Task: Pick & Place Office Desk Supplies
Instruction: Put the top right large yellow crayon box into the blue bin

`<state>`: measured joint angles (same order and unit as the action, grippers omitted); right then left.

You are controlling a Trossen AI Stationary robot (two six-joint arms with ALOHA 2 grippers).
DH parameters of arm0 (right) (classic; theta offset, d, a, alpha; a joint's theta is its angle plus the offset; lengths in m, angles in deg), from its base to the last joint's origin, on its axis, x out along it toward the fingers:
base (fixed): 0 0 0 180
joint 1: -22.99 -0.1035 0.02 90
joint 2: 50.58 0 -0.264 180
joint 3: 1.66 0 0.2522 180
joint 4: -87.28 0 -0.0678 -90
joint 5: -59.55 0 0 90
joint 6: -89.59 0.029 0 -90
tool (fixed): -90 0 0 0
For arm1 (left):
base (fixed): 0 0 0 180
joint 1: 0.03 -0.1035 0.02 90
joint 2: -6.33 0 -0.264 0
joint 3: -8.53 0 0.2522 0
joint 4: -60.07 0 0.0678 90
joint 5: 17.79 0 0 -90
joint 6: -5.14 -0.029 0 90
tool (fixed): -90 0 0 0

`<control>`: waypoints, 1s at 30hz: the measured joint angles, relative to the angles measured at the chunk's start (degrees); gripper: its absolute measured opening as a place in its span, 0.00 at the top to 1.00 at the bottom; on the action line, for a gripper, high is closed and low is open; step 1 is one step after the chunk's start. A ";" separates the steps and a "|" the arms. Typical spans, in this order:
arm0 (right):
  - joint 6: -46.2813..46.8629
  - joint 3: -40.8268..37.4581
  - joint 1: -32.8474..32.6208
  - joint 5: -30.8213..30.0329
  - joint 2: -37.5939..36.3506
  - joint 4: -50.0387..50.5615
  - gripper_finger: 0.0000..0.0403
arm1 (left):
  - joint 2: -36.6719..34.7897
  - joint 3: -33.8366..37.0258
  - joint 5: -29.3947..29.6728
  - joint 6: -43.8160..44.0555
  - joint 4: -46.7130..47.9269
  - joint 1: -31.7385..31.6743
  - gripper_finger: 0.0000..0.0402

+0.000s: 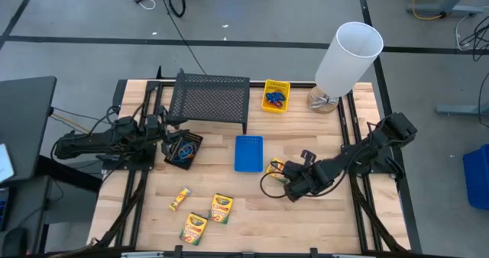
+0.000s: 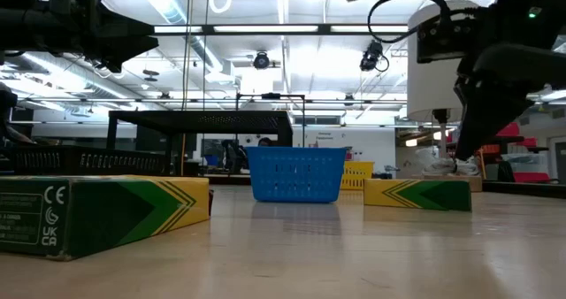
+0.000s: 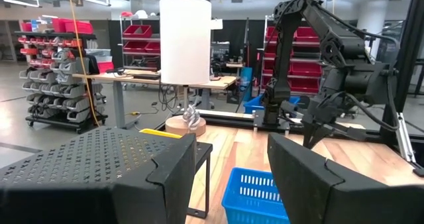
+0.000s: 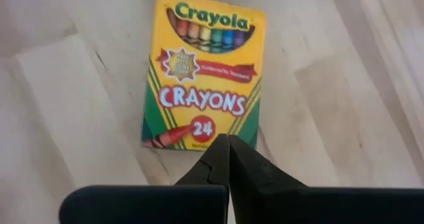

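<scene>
My right gripper (image 4: 228,159) is shut and hovers just above a yellow-and-green crayon box (image 4: 205,71) that lies flat, face up, on the table. In the high view this box (image 1: 274,166) sits right of the blue bin (image 1: 248,153). The low view shows the right gripper (image 2: 469,149) clear of the box (image 2: 416,194). My left gripper (image 3: 228,177) is open and held level above the table beside the black bin (image 1: 183,149), which holds coloured loops. Two more crayon boxes (image 1: 221,208) and a small, narrow yellow item lie near the table's near edge. The yellow bin (image 1: 276,95) holds blue loops.
The black wire-mesh rack (image 1: 210,98) stands at the far left, just past my left gripper. The tall white cylinder (image 1: 348,56) stands at the far right corner on a round base. Bare wood lies between the blue bin and the near crayon boxes.
</scene>
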<state>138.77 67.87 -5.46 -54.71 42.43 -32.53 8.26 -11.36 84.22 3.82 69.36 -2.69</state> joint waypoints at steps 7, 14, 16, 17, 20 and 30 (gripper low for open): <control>-0.22 -0.03 0.62 0.97 -0.02 0.25 1.00 | 0.00 0.00 0.00 0.04 0.00 0.02 0.52; -2.39 -0.03 1.39 3.46 0.09 -1.69 1.00 | 0.00 0.01 0.00 0.13 -0.01 0.02 0.52; -2.66 -0.03 1.77 3.90 0.09 -2.22 1.00 | 0.00 0.01 0.00 0.22 -0.02 0.02 0.52; -2.68 -0.03 1.80 4.37 0.09 -2.18 1.00 | 0.00 0.01 0.00 0.25 0.00 0.02 0.52; -3.29 -0.01 2.08 5.70 0.63 -2.51 1.00 | 0.00 0.00 0.00 0.39 -0.01 0.02 0.52; -5.11 0.18 2.08 7.90 3.76 -3.85 1.00 | 0.04 0.00 -0.02 0.37 0.20 0.02 0.52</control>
<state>133.67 68.05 -3.38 -46.81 46.19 -36.38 8.30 -11.36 84.19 4.19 69.55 -2.67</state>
